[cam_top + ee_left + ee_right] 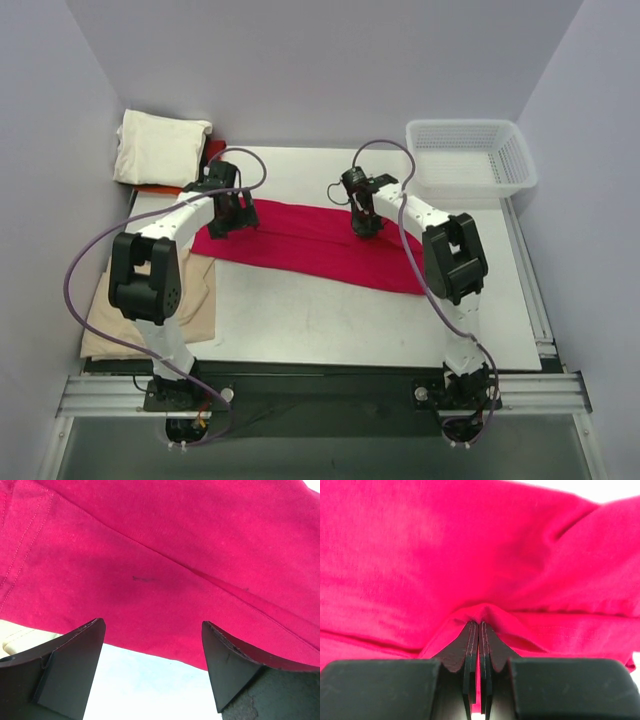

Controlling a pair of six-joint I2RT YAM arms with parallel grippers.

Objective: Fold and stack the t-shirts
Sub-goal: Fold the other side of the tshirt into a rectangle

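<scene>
The tan shirt point(150, 300) lies crumpled at the near left, draped past the left edge of the table point(330, 320). Between the arm bases and the red shirt point(310, 240) there is a broad bare stretch of table.

The red shirt lies across the middle as a long band. Its left end is near the tan shirt, and its right end slants nearer and stops short of the right edge.

The left gripper point(225, 215) is at the band's left end and the right gripper point(362, 222) is over its far edge, right of centre. Bare table runs behind the band.

At the far left, the folded cream shirt point(160, 148) sits on the orange shirt point(160, 188), beyond the table's corner. The basket point(470, 160) stands at the far right corner.

Finger states show only in the wrist views. The left gripper point(154, 625) has its fingers spread wide with nothing between them. Beyond them are the red shirt's point(165, 555) near edge, bare table point(145, 685) beneath, and a strip of pale cloth point(20, 635) at the left; I cannot tell which shirt that is.

The right gripper point(478, 625) has its fingers pressed together, pinching a raised fold of the red shirt point(445, 555).
</scene>
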